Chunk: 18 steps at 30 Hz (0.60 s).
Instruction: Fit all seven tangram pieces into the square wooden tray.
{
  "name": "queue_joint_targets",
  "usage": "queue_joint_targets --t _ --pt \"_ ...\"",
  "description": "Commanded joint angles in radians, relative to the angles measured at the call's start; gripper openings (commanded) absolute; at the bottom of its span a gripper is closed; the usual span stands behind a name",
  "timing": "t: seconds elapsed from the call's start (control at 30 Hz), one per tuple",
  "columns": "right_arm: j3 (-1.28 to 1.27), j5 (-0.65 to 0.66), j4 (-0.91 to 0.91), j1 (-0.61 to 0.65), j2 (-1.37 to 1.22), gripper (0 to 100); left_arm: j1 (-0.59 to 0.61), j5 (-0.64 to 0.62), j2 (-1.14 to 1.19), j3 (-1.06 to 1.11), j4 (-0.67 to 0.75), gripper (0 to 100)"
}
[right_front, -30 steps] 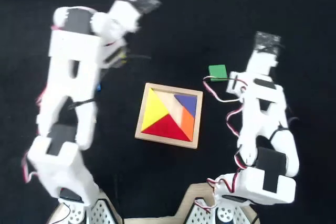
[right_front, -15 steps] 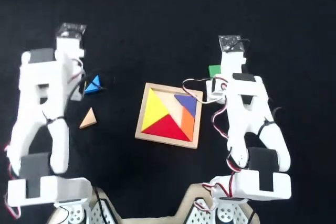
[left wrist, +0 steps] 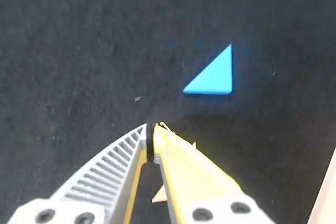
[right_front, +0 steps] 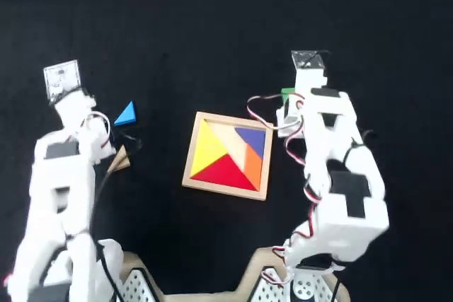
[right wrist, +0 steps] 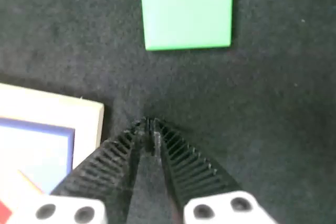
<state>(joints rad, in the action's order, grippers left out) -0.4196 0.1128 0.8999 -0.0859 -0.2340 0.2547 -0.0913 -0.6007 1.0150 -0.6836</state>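
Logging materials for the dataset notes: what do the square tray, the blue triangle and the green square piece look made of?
Square tray: apparently pale bare wood, judging by its light tan, matt rim. Blue triangle: flat, smooth, evenly coloured; likely painted wood, possibly plastic. Green square piece: same even matt coat, crisp edges, no grain visible; painted wood or plastic.

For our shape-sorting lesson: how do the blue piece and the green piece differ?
The blue piece is a triangle; the green piece is four-sided. The blue piece lies left of the tray; the green piece lies beyond its far right corner. Both lie flat on the table, outside the tray.
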Motion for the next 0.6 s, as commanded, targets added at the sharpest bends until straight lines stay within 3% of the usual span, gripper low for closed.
queue_joint_targets --t 0.0,0.57 --pt "0.093 0.006 0.015 0.009 -0.021 1.1 0.007 -0.008 -0.199 0.104 0.081 3" --pt "0.110 0.147 0.014 0.192 -0.028 1.1 -0.015 -0.006 -0.216 0.136 0.083 3"
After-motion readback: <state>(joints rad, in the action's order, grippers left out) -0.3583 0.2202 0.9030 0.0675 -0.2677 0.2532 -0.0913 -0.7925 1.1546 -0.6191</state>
